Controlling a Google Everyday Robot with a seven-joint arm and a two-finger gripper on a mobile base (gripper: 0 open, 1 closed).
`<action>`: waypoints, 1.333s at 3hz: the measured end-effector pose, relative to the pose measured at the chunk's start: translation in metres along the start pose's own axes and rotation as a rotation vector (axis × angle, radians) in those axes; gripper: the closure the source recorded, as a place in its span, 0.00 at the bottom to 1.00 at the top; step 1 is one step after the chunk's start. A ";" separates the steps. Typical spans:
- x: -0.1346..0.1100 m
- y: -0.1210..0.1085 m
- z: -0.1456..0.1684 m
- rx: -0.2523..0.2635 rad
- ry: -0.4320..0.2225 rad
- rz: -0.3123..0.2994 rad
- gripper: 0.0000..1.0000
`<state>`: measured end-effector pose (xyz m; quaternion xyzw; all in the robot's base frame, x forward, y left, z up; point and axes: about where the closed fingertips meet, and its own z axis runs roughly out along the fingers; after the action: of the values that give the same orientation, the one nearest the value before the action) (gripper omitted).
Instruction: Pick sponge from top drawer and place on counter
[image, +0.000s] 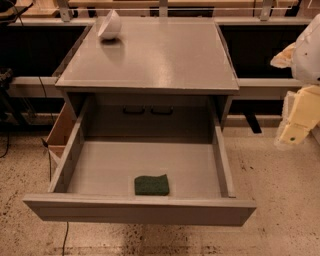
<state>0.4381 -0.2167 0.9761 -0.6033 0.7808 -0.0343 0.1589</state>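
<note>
At the front of the drawer (125, 160), just behind its front panel and about midway across, lies the sponge (151, 184), flat, green face up, clear of both side walls. The drawer stands open beneath the desk (155, 55), which carries a white bowl (109, 25) at its far left corner. The hand (296, 127) hangs off to the right, well apart from the sponge; wide or narrow, I cannot tell. I'd bring it in from straight above, staying behind the panel, and pinch across the sponge's shorter span.
</note>
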 end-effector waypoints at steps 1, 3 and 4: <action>0.000 0.000 0.000 0.000 0.000 0.000 0.00; -0.051 0.004 0.111 -0.097 -0.227 -0.178 0.00; -0.084 -0.002 0.163 -0.152 -0.334 -0.241 0.00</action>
<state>0.5057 -0.1144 0.8399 -0.6999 0.6662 0.1063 0.2346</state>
